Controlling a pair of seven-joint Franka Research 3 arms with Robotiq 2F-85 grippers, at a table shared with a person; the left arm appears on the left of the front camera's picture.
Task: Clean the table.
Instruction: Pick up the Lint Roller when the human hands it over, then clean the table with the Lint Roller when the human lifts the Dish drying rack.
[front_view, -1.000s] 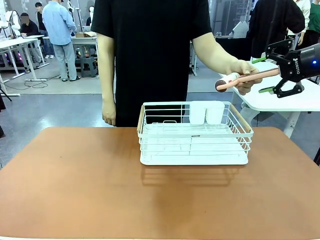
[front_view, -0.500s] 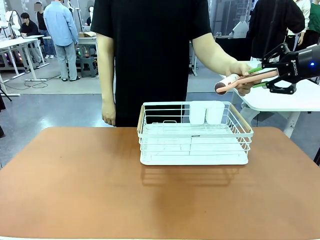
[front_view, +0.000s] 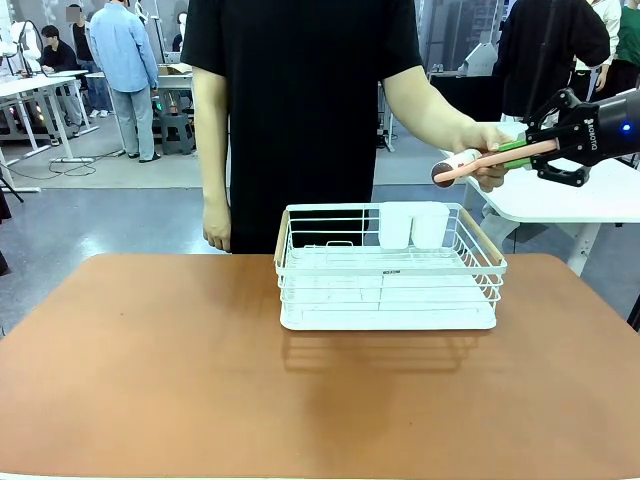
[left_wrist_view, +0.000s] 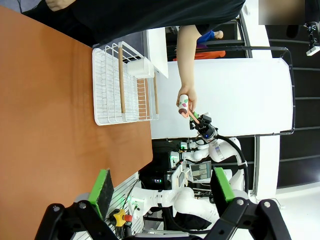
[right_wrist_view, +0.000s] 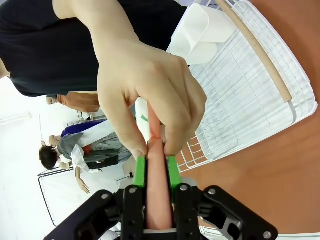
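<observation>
On the table (front_view: 150, 380), wire rack (front_view: 390, 285) holding white cups (front_view: 412, 225), right gripper (front_view: 515, 153) gripping pink handle (right_wrist_view: 159, 200), left gripper (left_wrist_view: 162, 189) wide

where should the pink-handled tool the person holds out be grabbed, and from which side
Take the pink-handled tool by the bare tail of its handle, coming in along the handle from the end opposite the head. The person's hand wraps the middle, and the slim straight handle suits a two-finger pinch. The right gripper is shut there.
</observation>
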